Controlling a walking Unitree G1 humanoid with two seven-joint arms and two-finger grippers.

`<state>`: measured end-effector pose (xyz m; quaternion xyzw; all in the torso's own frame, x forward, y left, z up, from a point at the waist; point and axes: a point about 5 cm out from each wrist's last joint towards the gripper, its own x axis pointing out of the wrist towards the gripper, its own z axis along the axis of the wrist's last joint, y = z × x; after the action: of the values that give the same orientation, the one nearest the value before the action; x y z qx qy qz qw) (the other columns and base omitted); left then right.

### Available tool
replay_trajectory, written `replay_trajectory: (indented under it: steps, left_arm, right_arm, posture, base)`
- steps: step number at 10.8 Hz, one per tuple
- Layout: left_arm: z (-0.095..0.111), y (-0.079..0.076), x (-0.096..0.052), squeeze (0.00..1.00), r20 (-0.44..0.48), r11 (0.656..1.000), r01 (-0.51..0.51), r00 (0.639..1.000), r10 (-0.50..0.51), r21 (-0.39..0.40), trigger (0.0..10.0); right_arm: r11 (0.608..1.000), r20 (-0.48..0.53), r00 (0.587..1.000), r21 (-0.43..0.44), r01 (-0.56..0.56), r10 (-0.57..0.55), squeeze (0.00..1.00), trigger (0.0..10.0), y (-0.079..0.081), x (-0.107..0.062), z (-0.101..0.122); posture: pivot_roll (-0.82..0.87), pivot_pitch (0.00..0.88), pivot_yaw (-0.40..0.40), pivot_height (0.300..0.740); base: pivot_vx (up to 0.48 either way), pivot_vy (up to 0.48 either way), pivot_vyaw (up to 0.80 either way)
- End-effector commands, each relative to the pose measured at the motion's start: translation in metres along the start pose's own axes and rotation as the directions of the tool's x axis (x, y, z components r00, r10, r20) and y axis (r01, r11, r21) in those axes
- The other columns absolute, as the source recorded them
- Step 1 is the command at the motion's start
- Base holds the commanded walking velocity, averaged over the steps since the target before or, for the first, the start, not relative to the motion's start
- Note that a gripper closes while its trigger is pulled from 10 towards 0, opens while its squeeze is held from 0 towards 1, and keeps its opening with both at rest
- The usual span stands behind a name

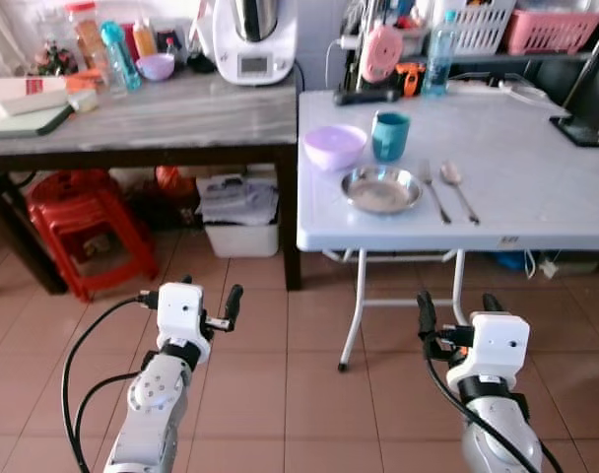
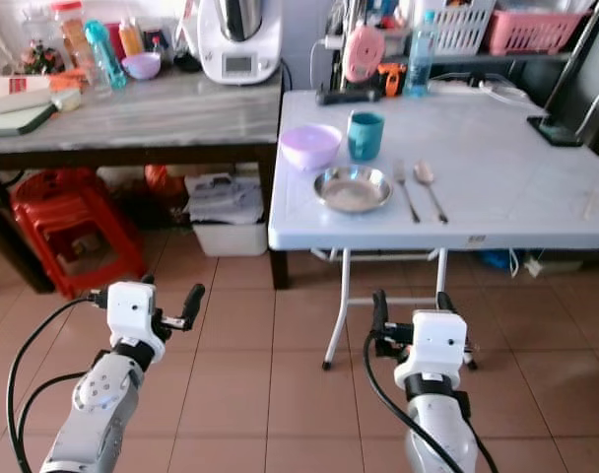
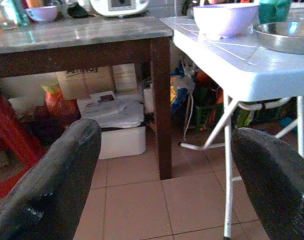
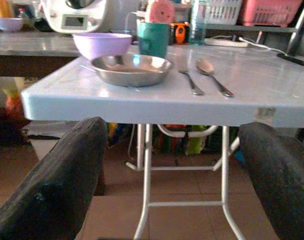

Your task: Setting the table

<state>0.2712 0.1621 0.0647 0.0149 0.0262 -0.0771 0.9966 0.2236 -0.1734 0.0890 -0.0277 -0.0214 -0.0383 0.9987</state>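
While both arms hang low over the tiled floor, you are looking at a place setting that appears already laid out on the white folding plastic table. A round stainless-steel plate sits close to the near edge, where a diner would reach it, with a lilac plastic bowl and a teal mug just behind it. A metal fork and a metal spoon lie side by side just to the plate's right, handles pointing toward the table edge, the usual arrangement for someone seated there. Your left gripper is released and carries nothing; the left wrist view shows its two black fingers spread wide with bare floor between them. Your right gripper is likewise released and empty, its fingers framing the table's front edge in the right wrist view. Both are held well short of the table, likely a neutral carrying pose rather than a reach. To the left, a dark wooden table with a grey marbled top holds a white kitchen appliance and bottles. Judging by the layout, the task looks nearly or fully done.
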Motion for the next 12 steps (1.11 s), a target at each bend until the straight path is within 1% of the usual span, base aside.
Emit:
replay_trajectory:
  steps: [1, 2, 5, 8, 12]
  left_arm:
    - [0.0054, 0.0054, 0.0019, 0.0, 0.013, 1.0, -0.021, 1.0, 0.021, -0.001, 10.0]
    - [0.0056, 0.0054, 0.002, 0.0, 0.014, 1.0, -0.016, 1.0, 0.016, -0.005, 10.0]
    - [0.0107, 0.0022, 0.0024, 0.0, 0.038, 0.998, 0.06, 0.998, -0.059, -0.024, 10.0]
    - [0.0112, -0.0005, 0.0035, 0.0, 0.038, 0.996, 0.088, 0.995, -0.087, -0.024, 10.0]
    - [0.0095, -0.001, 0.0024, 0.0, 0.028, 0.995, 0.094, 0.995, -0.094, -0.022, 10.0]
  right_arm:
    - [1.0, 0.004, 1.0, 0.009, -0.017, 0.017, 0.0, 10.0, 0.0043, 0.0022, 0.0019]
    - [1.0, 0.007, 1.0, 0.008, -0.017, 0.017, 0.0, 10.0, 0.0041, 0.0028, 0.0024]
    - [1.0, 0.011, 1.0, 0.009, -0.02, 0.02, 0.0, 10.0, 0.0055, 0.0036, 0.0026]
    - [1.0, 0.013, 1.0, 0.008, -0.023, 0.022, 0.0, 10.0, 0.0061, 0.0043, 0.0024]
    - [1.0, 0.015, 0.999, 0.007, -0.03, 0.03, 0.0, 10.0, 0.0077, 0.0037, 0.0023]
  posture:
    - [0.05, 0.017, 0.038, 0.74]
    - [0.05, 0.017, 0.038, 0.74]
    - [0.06, 0.013, 0.04, 0.74]
    - [0.05, 0.009, 0.042, 0.74]
    - [0.05, 0.013, 0.045, 0.74]
  base:
    - [0.0, 0.0, 0.0]
    - [0.0, 0.0, 0.0]
    - [0.0, 0.0, 0.0]
    - [0.365, 0.0, 0.0]
    - [0.438, 0.0, 0.0]
